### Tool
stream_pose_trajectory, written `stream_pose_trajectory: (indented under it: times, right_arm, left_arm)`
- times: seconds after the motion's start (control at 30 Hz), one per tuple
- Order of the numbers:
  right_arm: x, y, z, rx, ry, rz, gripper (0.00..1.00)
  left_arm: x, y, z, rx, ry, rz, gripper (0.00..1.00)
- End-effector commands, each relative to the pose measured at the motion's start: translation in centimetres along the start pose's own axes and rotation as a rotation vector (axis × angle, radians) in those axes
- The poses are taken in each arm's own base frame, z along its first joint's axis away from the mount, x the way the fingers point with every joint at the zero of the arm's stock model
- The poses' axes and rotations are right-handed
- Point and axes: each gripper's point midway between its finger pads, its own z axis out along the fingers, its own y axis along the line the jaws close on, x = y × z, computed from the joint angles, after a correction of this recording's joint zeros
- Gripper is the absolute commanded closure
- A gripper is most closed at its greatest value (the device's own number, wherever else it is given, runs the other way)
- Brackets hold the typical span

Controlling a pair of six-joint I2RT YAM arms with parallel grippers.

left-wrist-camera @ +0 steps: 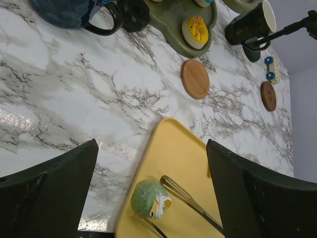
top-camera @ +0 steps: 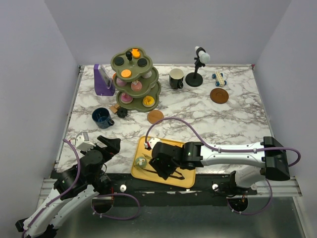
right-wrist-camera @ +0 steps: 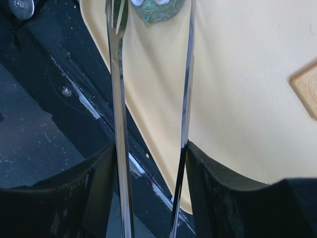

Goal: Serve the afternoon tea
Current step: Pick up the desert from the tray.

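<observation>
The olive-green three-tier stand (top-camera: 135, 79) at the back holds several small treats. A green cupcake (top-camera: 140, 161) lies on the yellow tray (top-camera: 188, 181) at the front edge. My right gripper (top-camera: 161, 166) is shut on metal tongs (right-wrist-camera: 119, 99), and their two tips flank the green cupcake (right-wrist-camera: 157, 9). My left gripper (top-camera: 99, 144) hangs open at the front left, empty, with the cupcake (left-wrist-camera: 147, 198) in view ahead of it. The dark-blue mug (top-camera: 101, 117) stands left of the stand and the black mug (top-camera: 176, 78) to its right. Two brown coasters (top-camera: 155, 116) (top-camera: 219, 95) lie bare.
A purple wedge holder (top-camera: 102, 80) stands at the back left and a black stand with a white ball top (top-camera: 197, 67) at the back right, beside a small blue-and-white toy (top-camera: 219, 77). A dark doughnut (top-camera: 122, 113) lies by the blue mug. A tan biscuit (right-wrist-camera: 307, 89) sits on the tray.
</observation>
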Motion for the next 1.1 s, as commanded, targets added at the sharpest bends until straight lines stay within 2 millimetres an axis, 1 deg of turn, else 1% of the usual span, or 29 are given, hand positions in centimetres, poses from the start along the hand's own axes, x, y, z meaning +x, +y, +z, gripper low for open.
stream_pose_trajectory:
  times: [0.0, 0.1, 0.27, 0.5, 0.6, 0.7, 0.83, 1.03, 1.07]
  right_arm:
    - [0.0, 0.5, 0.2, -0.016, -0.002, -0.003, 0.39]
    - [-0.2, 0.4, -0.2, -0.007, -0.003, -0.004, 0.44]
    - [-1.5, -0.7, -1.6, 0.050, -0.060, 0.004, 0.53]
    - [-4.5, -1.5, -4.9, 0.108, -0.165, 0.006, 0.59]
    - [-5.9, -2.3, -6.5, 0.153, -0.211, 0.011, 0.60]
    - [-7.5, -3.5, -8.3, 0.210, -0.273, 0.021, 0.62]
    - [-9.6, -5.4, -10.1, 0.295, -0.348, 0.048, 0.63]
    - [-13.7, -9.3, -11.7, 0.361, -0.457, 0.137, 0.63]
    - [-14.6, -10.3, -11.9, 0.370, -0.475, 0.159, 0.63]
  left_arm:
    - [-0.1, -0.2, -0.2, 0.014, 0.001, -0.009, 0.02]
    - [-0.1, -0.2, -0.2, 0.013, -0.001, -0.010, 0.01]
    - [-0.2, -0.3, -0.1, 0.017, -0.006, -0.006, 0.01]
    - [-0.2, -0.3, -0.1, 0.017, -0.006, -0.005, 0.01]
    - [-0.5, -0.5, -0.3, 0.037, -0.018, -0.022, 0.01]
    - [-0.5, -0.5, -0.3, 0.040, -0.019, -0.023, 0.02]
    - [-0.5, -0.7, -0.3, 0.044, -0.017, -0.020, 0.01]
    - [-0.4, -1.0, -0.2, 0.053, -0.011, -0.019, 0.01]
    - [-0.4, -1.0, -0.2, 0.056, -0.012, -0.019, 0.02]
